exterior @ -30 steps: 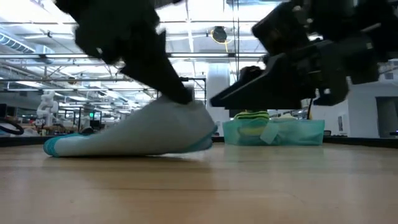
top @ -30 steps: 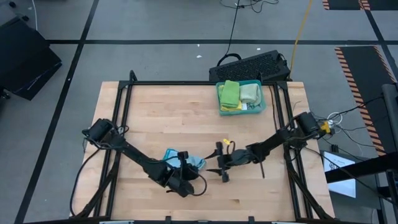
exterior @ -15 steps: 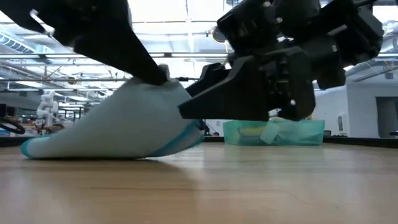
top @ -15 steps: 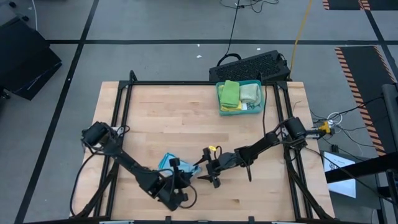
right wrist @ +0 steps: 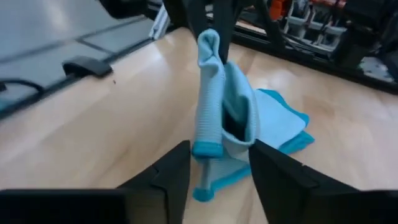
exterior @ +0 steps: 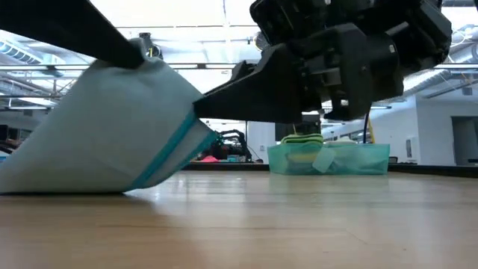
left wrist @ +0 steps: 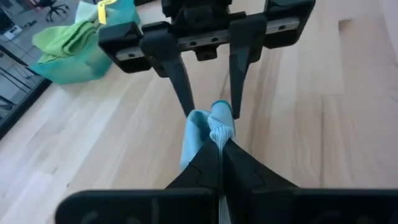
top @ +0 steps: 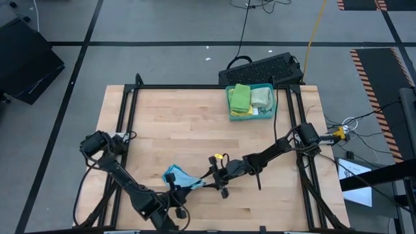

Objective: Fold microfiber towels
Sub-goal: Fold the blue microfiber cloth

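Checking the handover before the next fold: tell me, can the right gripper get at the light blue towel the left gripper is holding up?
Probably yes. The left gripper pinches the light blue towel, its lower part still on the table, and the right gripper's open fingers already flank its raised edge, nothing between.

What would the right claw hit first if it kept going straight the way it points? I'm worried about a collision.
Probably the light blue towel, already between the right claw fingers; just beyond, the left claw shut on it.
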Available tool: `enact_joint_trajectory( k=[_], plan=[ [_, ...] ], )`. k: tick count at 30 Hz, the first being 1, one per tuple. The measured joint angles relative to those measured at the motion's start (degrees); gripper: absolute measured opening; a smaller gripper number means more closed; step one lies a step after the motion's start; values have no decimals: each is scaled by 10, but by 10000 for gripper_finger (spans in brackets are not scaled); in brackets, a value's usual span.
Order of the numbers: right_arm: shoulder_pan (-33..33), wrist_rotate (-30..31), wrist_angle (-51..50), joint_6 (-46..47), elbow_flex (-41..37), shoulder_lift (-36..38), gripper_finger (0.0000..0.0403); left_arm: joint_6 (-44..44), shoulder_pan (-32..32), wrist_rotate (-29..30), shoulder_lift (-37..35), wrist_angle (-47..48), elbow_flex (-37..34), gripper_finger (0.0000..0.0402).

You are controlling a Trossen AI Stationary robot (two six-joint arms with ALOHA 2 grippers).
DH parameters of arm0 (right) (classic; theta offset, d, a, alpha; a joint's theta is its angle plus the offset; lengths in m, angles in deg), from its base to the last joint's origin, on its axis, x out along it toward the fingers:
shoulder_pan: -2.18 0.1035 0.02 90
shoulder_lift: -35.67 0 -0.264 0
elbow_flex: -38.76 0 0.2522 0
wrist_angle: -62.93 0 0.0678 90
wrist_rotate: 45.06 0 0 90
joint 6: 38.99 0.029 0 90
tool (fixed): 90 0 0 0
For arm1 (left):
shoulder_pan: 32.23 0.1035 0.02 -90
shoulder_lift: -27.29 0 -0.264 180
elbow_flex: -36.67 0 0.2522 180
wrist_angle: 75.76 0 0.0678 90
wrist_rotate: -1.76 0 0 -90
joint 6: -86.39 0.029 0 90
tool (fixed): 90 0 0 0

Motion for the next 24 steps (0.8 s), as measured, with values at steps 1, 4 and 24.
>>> enact_joint_trajectory(
  k=[1,4,24],
  plan=[
    [-1,-7,-1,11,2,0,159,-3,-4,5,0,2,0,4],
    [-7,-14,-12,41,14,0,192,-5,-15,24,0,2,0,5],
    [-11,-69,-102,34,90,-27,16,-6,-22,31,0,13,0,6]
  ],
)
